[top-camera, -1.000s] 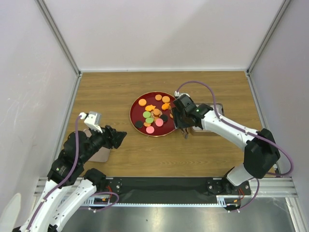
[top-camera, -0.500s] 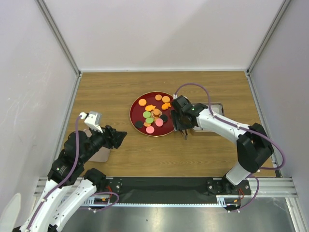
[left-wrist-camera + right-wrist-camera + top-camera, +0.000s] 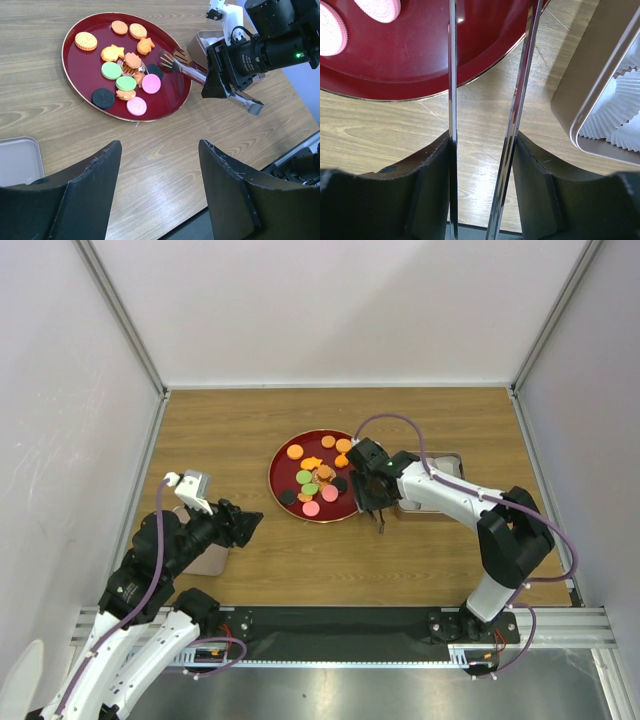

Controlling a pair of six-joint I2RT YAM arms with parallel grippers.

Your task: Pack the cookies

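My right end effector (image 3: 482,150) is clamped on polished steel tongs (image 3: 182,66). Their blades stand apart, with the tips over the right side of the glossy dark-red plate (image 3: 82,75). The cookies (image 3: 126,83) lie on that plate just beyond the tips, along the tongs' long axis. They are flat ridged discs plus a few fish shapes. The metal tin (image 3: 575,85) holds pleated paper cups (image 3: 620,115). My left end effector (image 3: 160,150), fingers apart and empty, hangs well away, so the right arm is nearer.
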